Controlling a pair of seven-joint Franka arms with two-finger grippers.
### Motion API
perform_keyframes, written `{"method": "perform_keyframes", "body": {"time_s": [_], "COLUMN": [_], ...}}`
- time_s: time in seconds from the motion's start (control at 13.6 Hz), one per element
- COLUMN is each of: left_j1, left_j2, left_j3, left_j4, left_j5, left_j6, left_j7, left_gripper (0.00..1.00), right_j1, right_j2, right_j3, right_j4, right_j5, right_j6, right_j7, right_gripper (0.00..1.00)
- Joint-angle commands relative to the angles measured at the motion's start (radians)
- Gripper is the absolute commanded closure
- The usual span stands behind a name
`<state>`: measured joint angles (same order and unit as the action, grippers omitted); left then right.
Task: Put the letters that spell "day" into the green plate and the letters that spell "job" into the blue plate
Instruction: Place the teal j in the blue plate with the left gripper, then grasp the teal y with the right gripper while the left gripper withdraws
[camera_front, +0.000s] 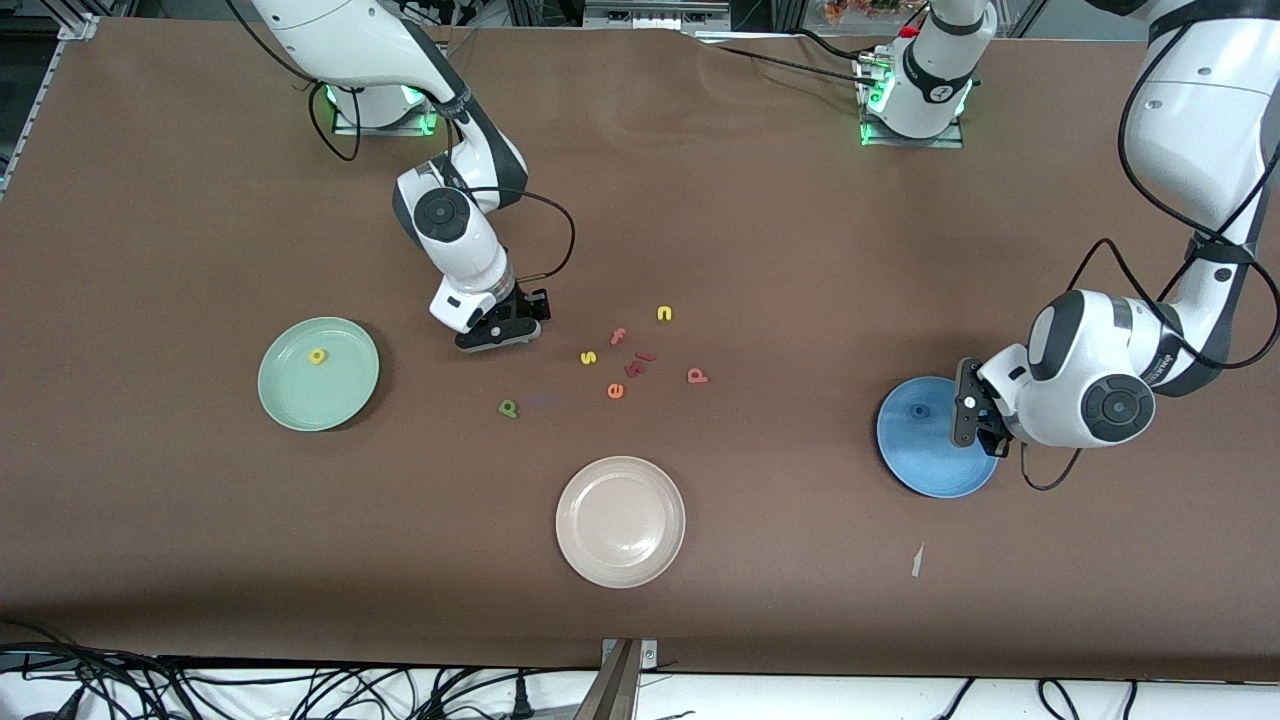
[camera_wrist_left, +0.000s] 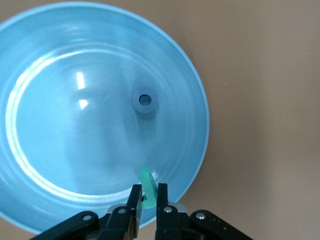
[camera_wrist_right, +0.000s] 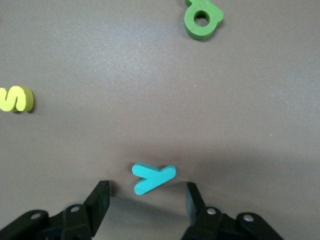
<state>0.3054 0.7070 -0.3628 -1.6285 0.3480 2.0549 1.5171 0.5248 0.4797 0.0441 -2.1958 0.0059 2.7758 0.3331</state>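
Note:
My right gripper (camera_front: 505, 335) is down at the table and open, its fingers either side of the teal "y" (camera_wrist_right: 152, 178) with a gap on both sides. The dark green "a" (camera_front: 508, 407) lies on the table nearer the front camera. The yellow "d" (camera_front: 317, 356) lies in the green plate (camera_front: 300, 395). My left gripper (camera_front: 965, 410) hangs over the blue plate (camera_front: 920, 455), shut on the teal "j" (camera_wrist_left: 149, 182). The blue "o" (camera_front: 918, 411) rests in that plate. The salmon "b" (camera_front: 697, 376) lies on the table mid-way between the arms.
A beige plate (camera_front: 620, 520) sits near the front edge. Loose letters lie between the "a" and the "b": yellow "s" (camera_front: 588, 357), yellow "n" (camera_front: 664, 313), red "f" (camera_front: 618, 337), orange "e" (camera_front: 615, 391). A white scrap (camera_front: 916, 560) lies nearer the camera than the blue plate.

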Motion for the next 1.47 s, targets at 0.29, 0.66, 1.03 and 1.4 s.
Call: {"method": "perform_keyframes", "body": {"time_s": [0.29, 0.66, 1.03, 1.4], "left_j1": [0.004, 0.003, -0.019, -0.069], "left_j2": [-0.006, -0.031, -0.043, -0.041], "left_j3": [-0.024, -0.036, -0.145, -0.15], "left_j4": [-0.025, -0.007, -0.01, -0.013], "left_j5": [-0.015, -0.118, -0.119, -0.133], "left_j6": [0.048, -0.008, -0.073, -0.075], "left_j7": [0.143, 0.115, -0.194, -0.369], "left_gripper": [0.0, 0.0, 0.0, 0.0], "right_j1": [0.029, 0.035, 0.035, 0.035], "right_j2": [0.013, 0.013, 0.001, -0.035], "right_j3": [-0.033, -0.036, -0.041, -0.058], "right_j4": [-0.002, -0.008, -0.01, -0.01], "right_j5": [0.0, 0.0, -0.001, -0.006], "right_j6": [0.03, 0.03, 0.022, -0.024], "right_j7": [-0.019, -0.019, -0.02, -0.049], "right_gripper": [0.42, 0.55, 0.81, 0.83]}}
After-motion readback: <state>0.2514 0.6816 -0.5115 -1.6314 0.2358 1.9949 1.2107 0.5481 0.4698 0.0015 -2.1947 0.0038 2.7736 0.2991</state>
